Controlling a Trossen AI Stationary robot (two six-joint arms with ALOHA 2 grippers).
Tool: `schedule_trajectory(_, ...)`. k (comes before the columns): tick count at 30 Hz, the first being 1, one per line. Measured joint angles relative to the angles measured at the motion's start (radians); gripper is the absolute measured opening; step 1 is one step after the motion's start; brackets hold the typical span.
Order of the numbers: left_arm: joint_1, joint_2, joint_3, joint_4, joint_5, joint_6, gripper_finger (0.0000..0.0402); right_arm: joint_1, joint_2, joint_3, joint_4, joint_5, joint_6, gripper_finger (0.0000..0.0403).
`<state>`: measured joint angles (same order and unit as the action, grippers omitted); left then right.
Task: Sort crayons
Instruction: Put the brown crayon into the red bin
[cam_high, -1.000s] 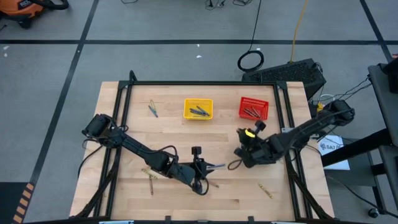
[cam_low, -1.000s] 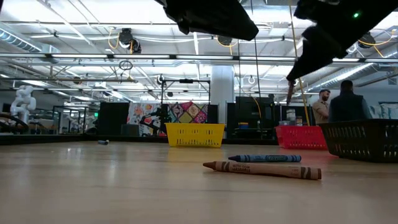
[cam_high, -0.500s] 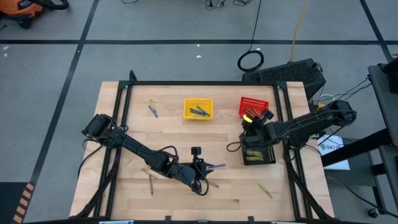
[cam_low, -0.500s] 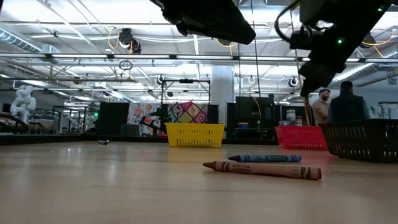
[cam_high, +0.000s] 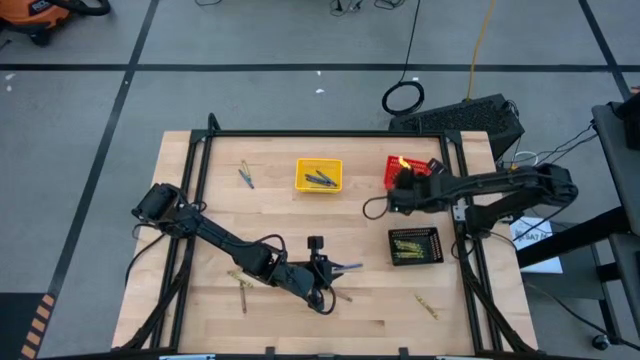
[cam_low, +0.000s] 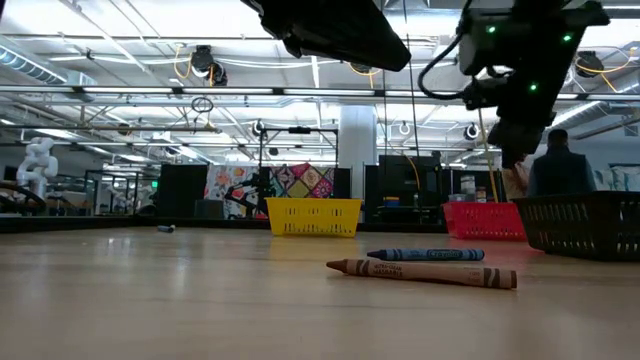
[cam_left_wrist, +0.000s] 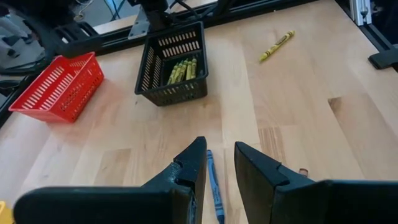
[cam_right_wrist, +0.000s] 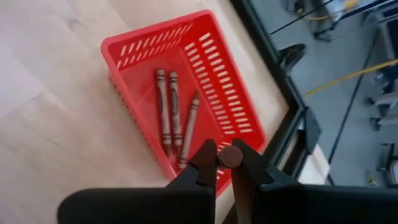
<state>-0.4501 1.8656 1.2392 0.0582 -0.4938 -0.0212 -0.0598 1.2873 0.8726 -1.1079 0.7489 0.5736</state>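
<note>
My right gripper (cam_right_wrist: 224, 163) hangs over the near rim of the red basket (cam_right_wrist: 186, 87), shut on a brown-red crayon (cam_right_wrist: 231, 155). Three brown-red crayons (cam_right_wrist: 174, 115) lie on that basket's floor. In the high view this gripper (cam_high: 400, 182) covers part of the red basket (cam_high: 392, 168). My left gripper (cam_left_wrist: 220, 158) stands open near the table's front middle, well above a blue crayon (cam_left_wrist: 214, 182) that lies flat on the wood. A brown crayon (cam_low: 420, 272) lies just in front of the blue crayon (cam_low: 425, 255). My right gripper pinches the brown-red crayon between its two fingertips (cam_right_wrist: 208, 163). Only the crayon's round end (cam_right_wrist: 231, 155) shows, seen end-on. The fingers slant down from the table's right side. The crayon is lifted clear above the red basket.
A black basket (cam_high: 414, 245) holds yellow crayons (cam_left_wrist: 180, 70). The yellow basket (cam_high: 318, 175) at the far middle holds blue ones. Loose crayons lie at the far left (cam_high: 246, 176), near left (cam_high: 242, 292) and near right (cam_high: 427, 305). A black frame (cam_high: 330, 133) borders the table.
My right gripper has swung from over the black basket toward the table's far edge, staying shut on the crayon and turning as it went. It now hangs over the red basket, and the black basket shows uncovered.
</note>
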Motion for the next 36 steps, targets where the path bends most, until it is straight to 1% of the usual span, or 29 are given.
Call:
schedule_trajectory(6, 0.0, 0.0, 0.0, 0.0, 0.0, 0.0, 0.0087, -0.103, 0.0, 0.0, 0.096, -0.119, -0.157, 0.0004)
schedule_trajectory(14, 0.0, 0.0, 0.0, 0.0, 0.0, 0.0, 0.0087, -0.21, 0.0, 0.0, 0.132, -0.204, -0.269, 0.0017)
schedule_trajectory(18, 0.0, 0.0, 0.0, 0.0, 0.0, 0.0, 0.0087, -0.248, 0.0, 0.0, 0.132, -0.223, -0.306, 0.0022)
schedule_trajectory(23, 0.0, 0.0, 0.0, 0.0, 0.0, 0.0, 0.0087, -0.288, 0.001, 0.0, 0.132, -0.228, -0.31, 0.0024)
schedule_trajectory(36, 0.0, 0.0, 0.0, 0.0, 0.0, 0.001, 0.0087, -0.329, 0.002, 0.0, 0.134, -0.226, -0.336, 0.0025)
